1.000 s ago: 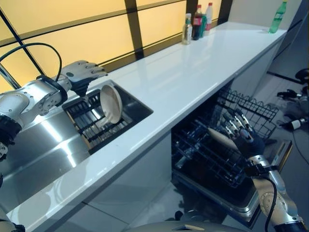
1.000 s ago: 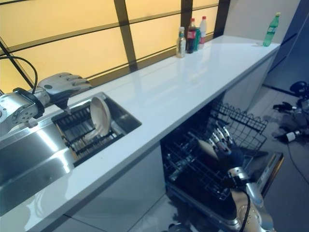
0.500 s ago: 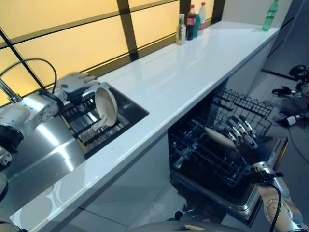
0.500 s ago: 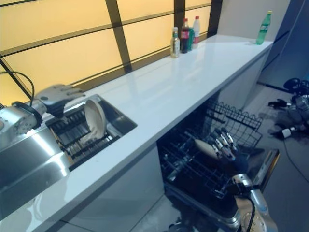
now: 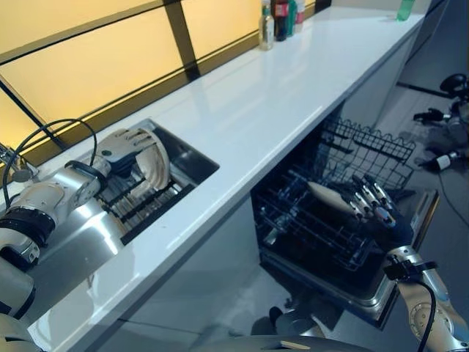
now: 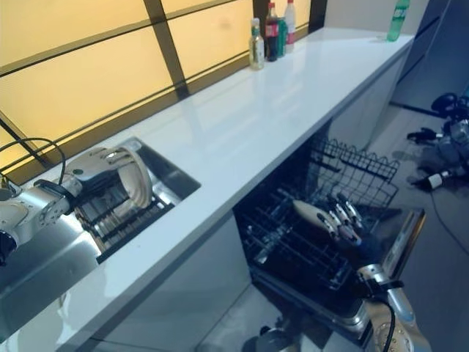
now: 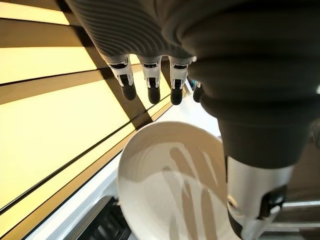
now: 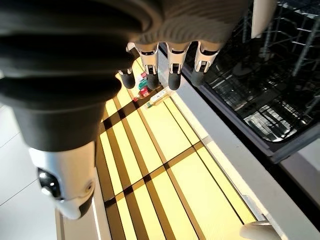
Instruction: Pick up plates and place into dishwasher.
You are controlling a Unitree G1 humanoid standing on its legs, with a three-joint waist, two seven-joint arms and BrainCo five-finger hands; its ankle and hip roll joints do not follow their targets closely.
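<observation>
A cream plate point(image 5: 155, 164) stands on edge in the dark rack point(image 5: 150, 203) inside the sink. My left hand point(image 5: 124, 147) lies over its top rim; its straight fingers point(image 7: 150, 85) reach past the plate point(image 7: 170, 190) and the thumb point(image 7: 255, 200) stands before the plate's face, not closed on it. A second cream plate point(image 5: 327, 196) leans in the open dishwasher's lower rack point(image 5: 308, 235). Just to the right of this plate is my right hand point(image 5: 372, 210), fingers point(image 8: 172, 70) straight and holding nothing; the plate's edge point(image 8: 262, 17) shows beside them.
The white counter point(image 5: 256, 110) runs between sink and dishwasher. Several bottles point(image 5: 277, 15) stand at its far end, and a green one point(image 6: 398, 11) is further right. The dishwasher's wire basket point(image 5: 370, 154) is pulled out behind the right hand. Cluttered gear point(image 5: 443, 143) lies on the floor at right.
My left hand has come down from above the sink rack onto the standing plate's rim. The camera has shifted. The right hand stays by the plate in the dishwasher rack.
</observation>
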